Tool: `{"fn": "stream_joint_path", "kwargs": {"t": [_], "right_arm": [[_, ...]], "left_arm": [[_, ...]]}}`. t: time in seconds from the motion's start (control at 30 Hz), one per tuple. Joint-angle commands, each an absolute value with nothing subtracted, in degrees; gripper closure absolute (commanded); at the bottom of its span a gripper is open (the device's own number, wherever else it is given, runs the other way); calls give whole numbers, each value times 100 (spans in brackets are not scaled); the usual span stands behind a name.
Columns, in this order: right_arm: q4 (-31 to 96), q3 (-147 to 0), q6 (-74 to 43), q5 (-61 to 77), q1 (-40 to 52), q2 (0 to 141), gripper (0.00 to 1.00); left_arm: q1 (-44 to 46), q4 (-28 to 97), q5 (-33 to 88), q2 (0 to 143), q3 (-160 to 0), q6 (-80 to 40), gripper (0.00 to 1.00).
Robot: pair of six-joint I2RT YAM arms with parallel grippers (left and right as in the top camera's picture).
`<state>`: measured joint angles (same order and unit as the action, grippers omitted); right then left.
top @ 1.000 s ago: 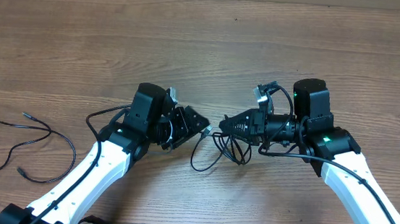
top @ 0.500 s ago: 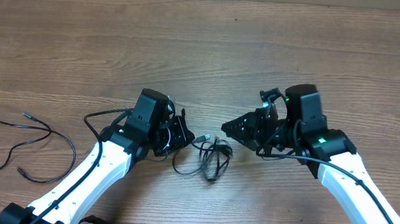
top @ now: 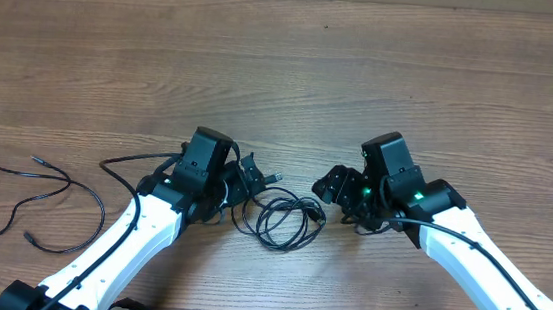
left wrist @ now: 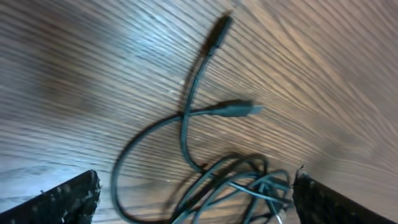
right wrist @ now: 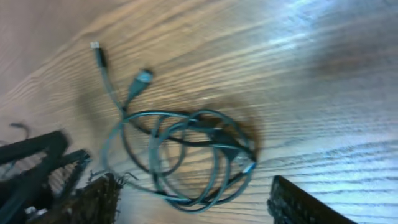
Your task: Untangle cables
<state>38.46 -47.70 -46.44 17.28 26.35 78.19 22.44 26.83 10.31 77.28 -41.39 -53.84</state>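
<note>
The left tool (top: 254, 176) is wide open and holds nothing. In the left wrist view its two black fingers (left wrist: 67, 196) sit in the bottom corners of the frame, far apart. The right tool (top: 330, 186) is wide open too, with nothing in it, and its dark fingers (right wrist: 306, 203) show at the bottom of the right wrist view. Between the two tools, a bit lower in the overhead frame, lies a small tangled heap of thin black cords (top: 287, 219), looped round and round on the brown wooden bench (top: 414, 77). The heap is just beside the left tool and near the right tool, but I cannot tell if either tool touches it. Two cord ends stick out of the heap toward the left tool. One has a small black plug (left wrist: 219, 30) near the top of the left wrist frame, and one has a silver-tipped plug (left wrist: 240, 109) in the middle. Well apart, at the left edge of the overhead frame, another thin black cord (top: 65, 182) lies loose in wide bends.
</note>
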Motion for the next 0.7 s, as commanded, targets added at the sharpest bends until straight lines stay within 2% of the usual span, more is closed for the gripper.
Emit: {"fn": "stream_joint_path", "kwargs": {"t": [0.0,0.2,0.27,0.37,0.47,0.53,0.57,0.6,0.67], "right_arm": [[3826,-4628,-4648,1586,2668,8103,18],[3804,-4628,-4650,1590,2668,8473,11],[3802,-4622,-4648,1588,2668,8525,9],[3791,-4622,-4650,1588,2668,8527,7],[3785,-4622,-4648,1586,2668,8527,5],[3785,-4622,-4650,1588,2668,8527,4],[3785,-4622,-4650,1590,2668,8527,4],[3787,-4622,-4648,1588,2668,8527,4],[3787,-4622,-4648,1588,2668,8527,3]], "left_arm": [[2263,2729,950,7762,-4141,-5251,11],[2532,3039,1295,7762,-4139,-4491,41],[2668,3242,1297,7762,-4139,-4473,42],[2923,3540,1295,7762,-4139,-4475,34],[3129,3645,1293,7762,-4128,-4480,35],[3247,3570,1280,7762,-4117,-4563,39],[3299,3553,1184,7762,-4101,-4722,53],[3319,3555,1092,7762,-4082,-4838,58],[3345,3544,851,7762,-3940,-5264,59]]}}
